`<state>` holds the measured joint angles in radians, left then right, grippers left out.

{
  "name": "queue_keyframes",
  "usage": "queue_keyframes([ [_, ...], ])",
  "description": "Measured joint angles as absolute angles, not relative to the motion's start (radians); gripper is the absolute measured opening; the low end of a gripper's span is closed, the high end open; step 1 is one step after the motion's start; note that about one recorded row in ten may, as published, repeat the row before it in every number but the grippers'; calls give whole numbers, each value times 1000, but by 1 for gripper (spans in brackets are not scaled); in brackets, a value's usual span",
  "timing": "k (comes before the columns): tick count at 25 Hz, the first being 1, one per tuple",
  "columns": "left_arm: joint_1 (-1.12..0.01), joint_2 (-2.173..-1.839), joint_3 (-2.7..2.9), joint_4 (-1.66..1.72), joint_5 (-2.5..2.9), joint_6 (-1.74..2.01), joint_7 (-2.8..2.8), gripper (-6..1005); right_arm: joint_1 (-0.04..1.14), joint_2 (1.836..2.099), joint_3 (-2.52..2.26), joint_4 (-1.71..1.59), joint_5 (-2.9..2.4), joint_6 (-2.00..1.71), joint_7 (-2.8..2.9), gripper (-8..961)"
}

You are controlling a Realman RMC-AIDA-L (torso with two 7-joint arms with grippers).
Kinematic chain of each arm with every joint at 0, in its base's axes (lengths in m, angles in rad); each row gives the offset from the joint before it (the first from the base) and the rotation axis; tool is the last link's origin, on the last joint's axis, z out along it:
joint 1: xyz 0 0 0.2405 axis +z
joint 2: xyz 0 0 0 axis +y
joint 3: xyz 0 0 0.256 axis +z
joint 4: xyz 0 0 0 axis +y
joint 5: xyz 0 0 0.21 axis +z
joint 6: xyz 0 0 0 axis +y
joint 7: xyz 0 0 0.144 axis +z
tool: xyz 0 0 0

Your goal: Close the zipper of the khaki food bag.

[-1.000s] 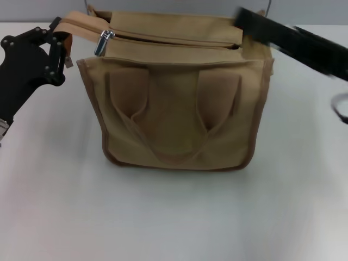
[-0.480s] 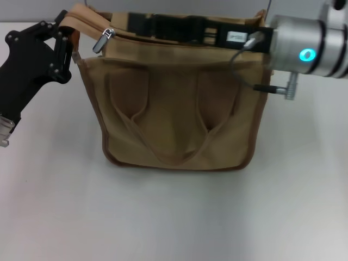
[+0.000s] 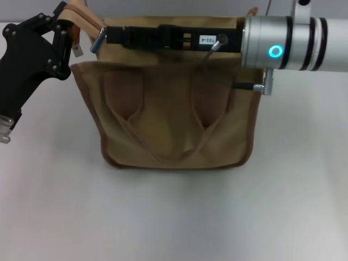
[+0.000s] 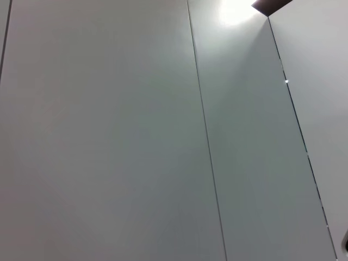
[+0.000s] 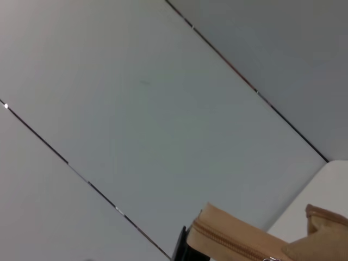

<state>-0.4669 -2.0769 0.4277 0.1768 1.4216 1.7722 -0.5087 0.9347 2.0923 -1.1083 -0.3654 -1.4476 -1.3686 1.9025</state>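
Khaki food bag (image 3: 174,119) upright, contents apparently hidden.

The khaki food bag (image 3: 176,117) stands upright on the table (image 3: 174,217), its tan front showing two patches, looped strap handles and darker brown trim. Its zipper's (image 3: 98,41) silver slider sits at the bag's top left corner, pull tab hanging beside it.

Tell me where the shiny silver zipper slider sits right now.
In the head view, the small silver metal slider sits at the left end of the tan canvas bag's top, just ahead of the right tool's tip, beside the left tool.
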Motion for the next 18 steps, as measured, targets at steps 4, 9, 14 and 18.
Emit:
queue_keyframes([
  [4, -477, -2077, 428, 168, 1422, 1772, -503, 21, 951, 2092, -1137, -364, -1447, -1342, 1910, 790],
  [9, -481, -2077, 429, 168, 1422, 1773, -503, 21, 960, 2092, -1158, -363, -1446, -1316, 1913, 788],
  [14, -484, -2078, 429, 164, 1424, 1775, -503, 20, 963, 2092, -1179, -369, -1446, -1285, 1924, 779],
  [18, -487, -2078, 429, 158, 1426, 1780, -503, 20, 972, 2092, -1183, -375, -1447, -1279, 1926, 766],
])
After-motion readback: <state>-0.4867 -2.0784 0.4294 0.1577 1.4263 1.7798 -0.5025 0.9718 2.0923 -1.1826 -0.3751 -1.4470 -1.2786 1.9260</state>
